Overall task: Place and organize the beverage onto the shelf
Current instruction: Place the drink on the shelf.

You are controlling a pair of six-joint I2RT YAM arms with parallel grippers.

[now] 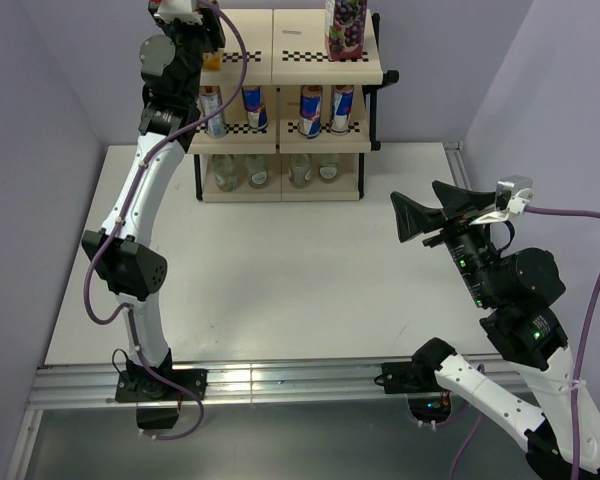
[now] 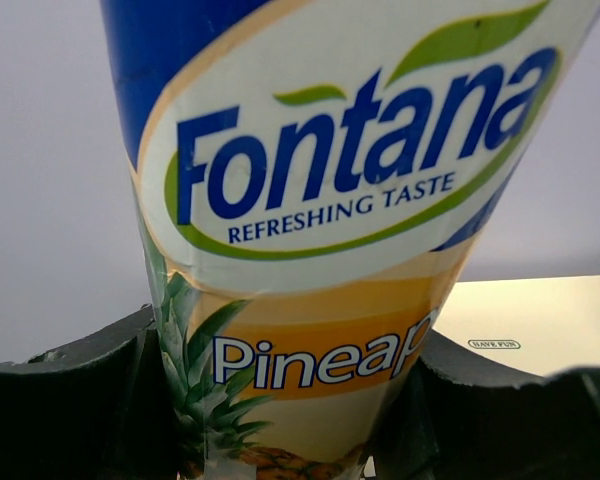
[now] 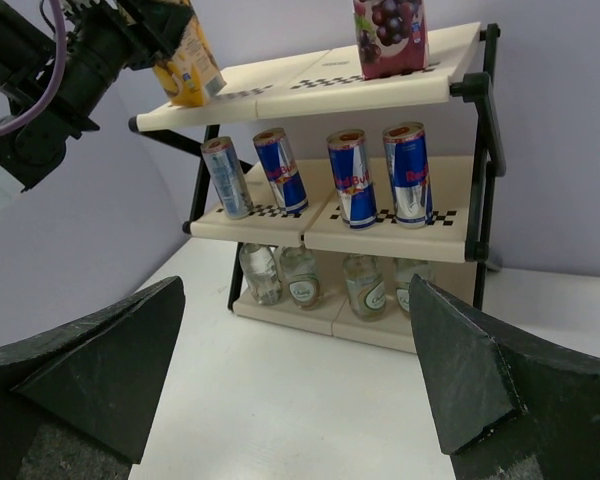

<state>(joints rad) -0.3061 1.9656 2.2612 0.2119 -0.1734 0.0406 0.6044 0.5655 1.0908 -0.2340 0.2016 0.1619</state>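
At the far left, the left arm [image 1: 140,200] reaches up from the near edge of the table [image 1: 280,290] to the top tier of the shelf [image 1: 300,45]. The left jaws are closed on the pineapple carton [image 3: 187,62], with one dark finger [image 2: 70,390] against each side of its lower part. The carton is at the left end of the top tier. It is tilted rather than upright, and its bottom edge is down at the tier's surface. Whether its weight rests on the tier cannot be told.

Further right on the same tier, the grape carton [image 1: 345,28] stands upright on the right half, well apart from the pineapple one. On the middle tier four cans [image 3: 280,170] stand in a row on the checkered strip [image 3: 375,215], two on each half. All four stand upright. On the bottom tier four clear bottles [image 3: 300,278] stand in a row, also two to each half.

At the right, the right arm [image 1: 520,300] is bent above the right side of the table, well apart from the shelf. The right jaws are spread wide and hold nothing. They point toward the shelf, and from the wrist view the two lower tiers show between the fingers [image 3: 110,370].
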